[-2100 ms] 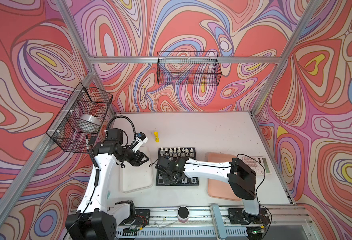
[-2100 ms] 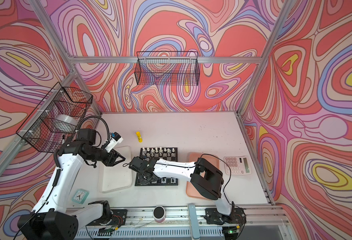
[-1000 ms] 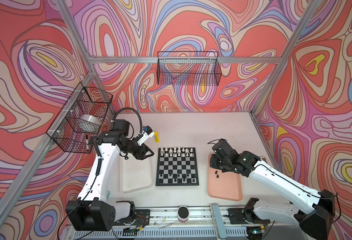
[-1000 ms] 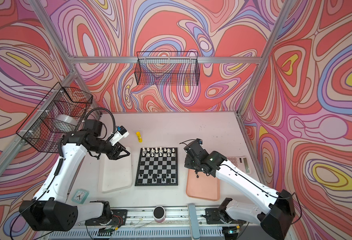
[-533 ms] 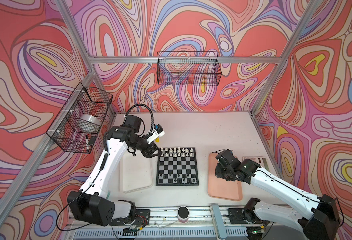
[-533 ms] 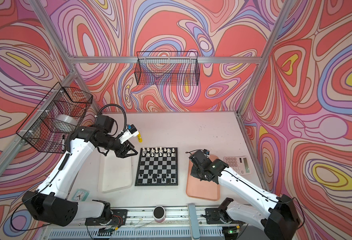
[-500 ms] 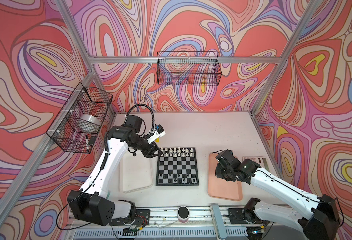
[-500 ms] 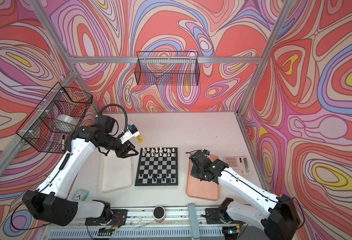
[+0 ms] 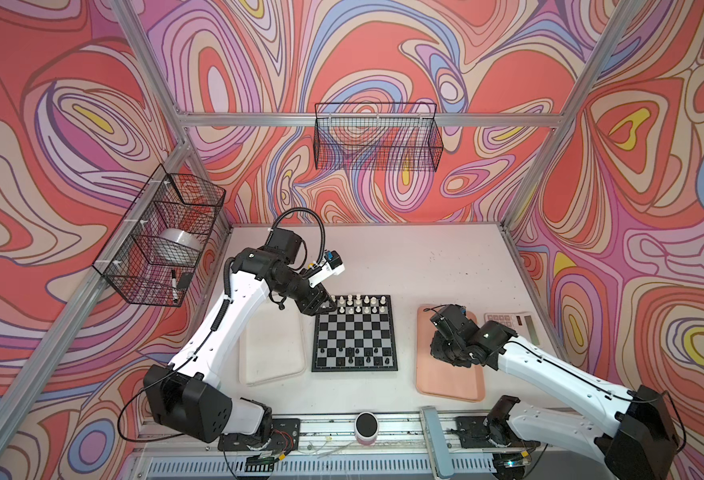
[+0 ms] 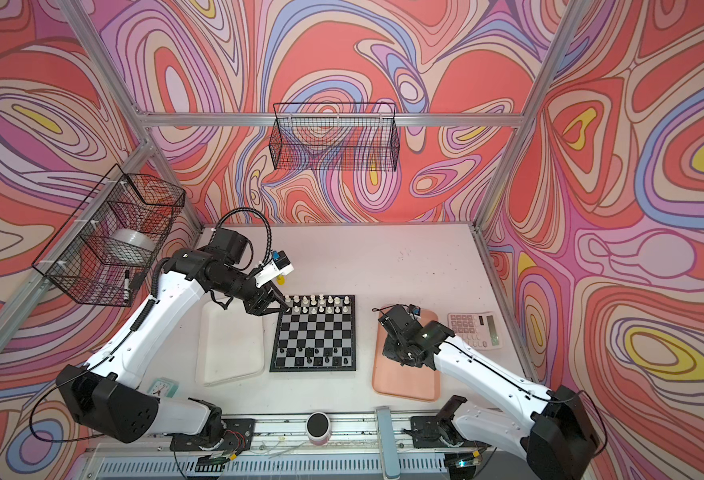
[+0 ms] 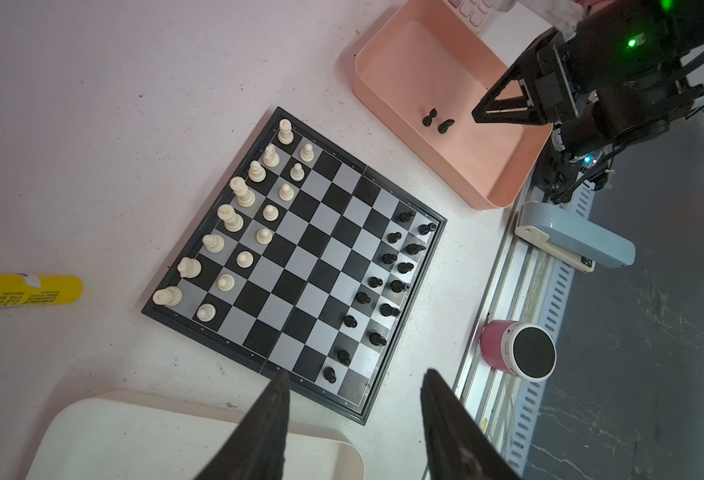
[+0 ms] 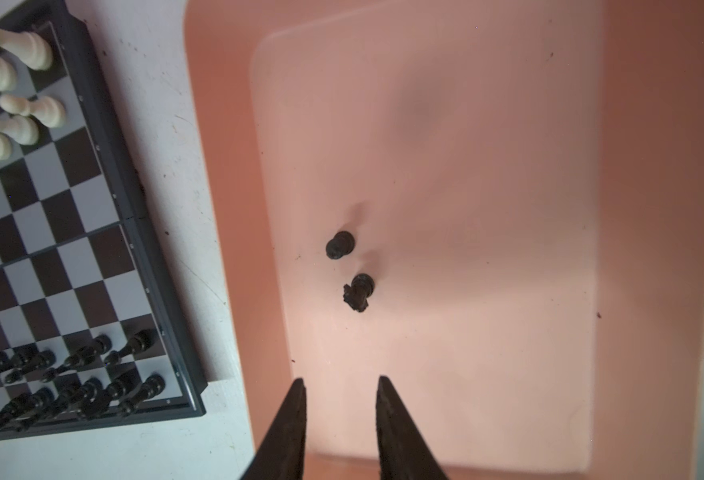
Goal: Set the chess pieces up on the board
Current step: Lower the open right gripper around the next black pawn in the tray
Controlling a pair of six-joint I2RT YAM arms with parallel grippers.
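We find the chessboard (image 9: 354, 332) (image 10: 313, 332) flat on the table, midway between the two arms. Cream-white chess pieces (image 9: 358, 304) fill its two far rows, and black chess pieces (image 9: 354, 356) stand on the two near rows. Two more black pieces (image 12: 339, 245) (image 12: 358, 291) lie close together, apart from each other, on the floor of the pink tray (image 9: 450, 386) (image 12: 225, 166), which sits just beside the board's right edge.

The right gripper (image 12: 341, 379) hangs over that tray, short of the two pieces. Its fingers stand a little apart, with nothing between them.

The left gripper (image 11: 354, 374) (image 9: 327, 305) is at the board's far-left corner. Its fingers are spread wide and hold nothing.

A whitish tray (image 9: 271, 357) lies just beside the board's left edge. A yellow glue stick (image 11: 21, 291) lies on the table beyond the white rows. A calculator (image 9: 512, 324) sits to the right of the pink tray.
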